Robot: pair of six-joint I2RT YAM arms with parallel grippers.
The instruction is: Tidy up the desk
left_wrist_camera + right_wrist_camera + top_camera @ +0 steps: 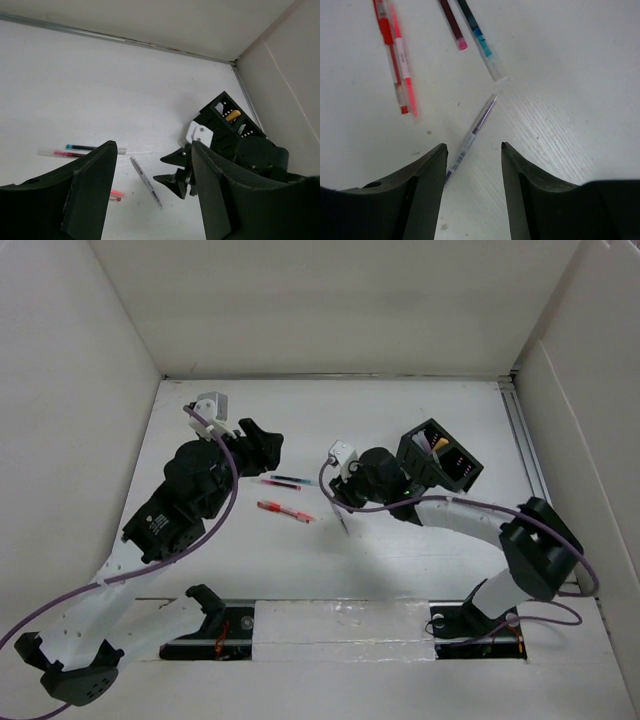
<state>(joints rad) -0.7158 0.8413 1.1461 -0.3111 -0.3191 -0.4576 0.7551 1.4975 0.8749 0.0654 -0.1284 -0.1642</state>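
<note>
Right jaws hung spread over the clear pen (471,134), lower centre of the tabletop (570,75); left jaws spread, empty; the slanted pen might roll aside on closing.

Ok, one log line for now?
right gripper open over clear pen | left gripper open, empty | four more pens loose on desk

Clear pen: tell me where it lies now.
In the right wrist view, the clear pen lies on the desk under the open right gripper, tip close to the teal pen.
</note>
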